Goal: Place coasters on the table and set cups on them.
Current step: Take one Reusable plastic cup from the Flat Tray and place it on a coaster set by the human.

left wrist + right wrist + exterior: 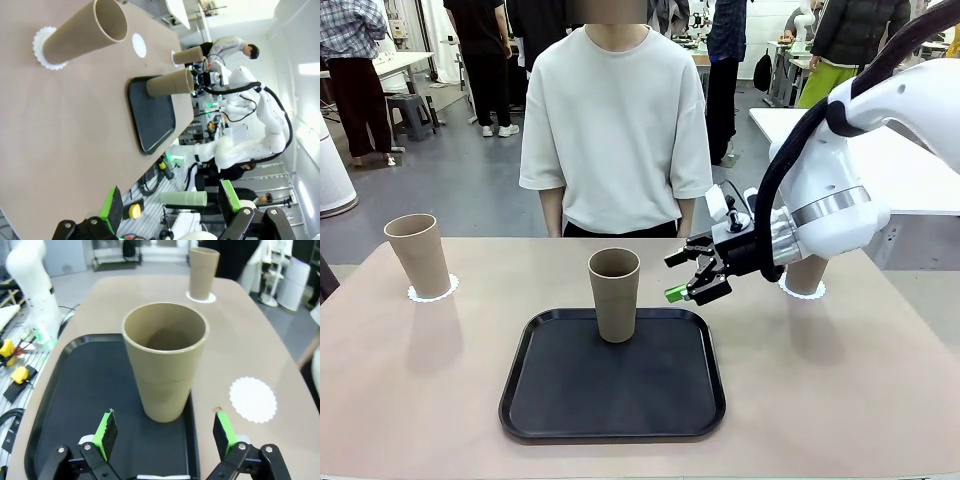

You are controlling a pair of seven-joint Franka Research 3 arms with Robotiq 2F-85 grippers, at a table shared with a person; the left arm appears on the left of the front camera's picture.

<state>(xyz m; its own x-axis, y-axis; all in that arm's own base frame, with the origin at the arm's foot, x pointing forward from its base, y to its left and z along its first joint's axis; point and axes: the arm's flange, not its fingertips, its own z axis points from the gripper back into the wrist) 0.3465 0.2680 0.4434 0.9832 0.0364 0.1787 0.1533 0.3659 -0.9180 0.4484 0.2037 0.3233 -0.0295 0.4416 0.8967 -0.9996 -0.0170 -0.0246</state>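
Cups: I count three. One (419,255) stands on a coaster (432,291) far left, one (804,276) on a coaster (802,291) far right behind my right gripper (696,275), one (614,294) upright on the black tray (612,390). A third coaster (252,399) lies bare on the table (840,390). Both grippers, left (170,202) included, are spread wide, holding nothing.

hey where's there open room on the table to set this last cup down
On the empty coaster, on bare table just beyond the black tray's far edge. Also free: table left and right of the tray. Crowded: around the tray cup, where the open right gripper reaches.
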